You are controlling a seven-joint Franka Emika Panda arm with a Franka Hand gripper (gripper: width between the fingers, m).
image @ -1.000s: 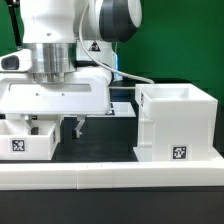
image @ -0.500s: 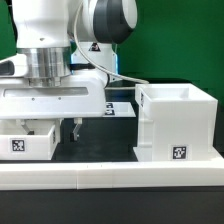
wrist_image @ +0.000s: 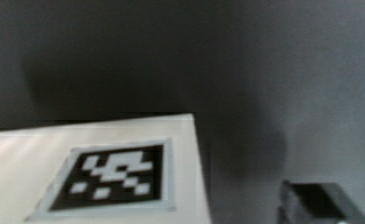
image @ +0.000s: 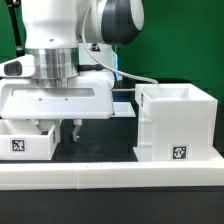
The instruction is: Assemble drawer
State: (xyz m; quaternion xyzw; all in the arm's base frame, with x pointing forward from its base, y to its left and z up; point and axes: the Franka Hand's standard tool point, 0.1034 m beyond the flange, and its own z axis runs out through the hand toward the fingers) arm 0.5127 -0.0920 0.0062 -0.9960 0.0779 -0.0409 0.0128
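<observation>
The drawer's tall white casing [image: 176, 122] stands open-topped at the exterior view's right, with a tag on its front. One small white tray [image: 26, 141] with a tag sits at the left. My gripper [image: 57, 128] hangs low over the tray's right end. It looks open: one grey finger [image: 74, 128] hangs just right of the tray, and the other seems to dip inside it. The wrist view shows the tray's tagged white face [wrist_image: 108, 170] close up, with one finger [wrist_image: 332, 205] beside it. No second tray shows.
A long low white rail [image: 110, 176] runs along the front edge. The marker board [image: 122, 108] lies flat at the back, between the arm and the casing. Dark table [image: 105, 140] separates the tray and the casing.
The arm swayed slightly left and then back right over the tray. The tray and the casing have not moved.
</observation>
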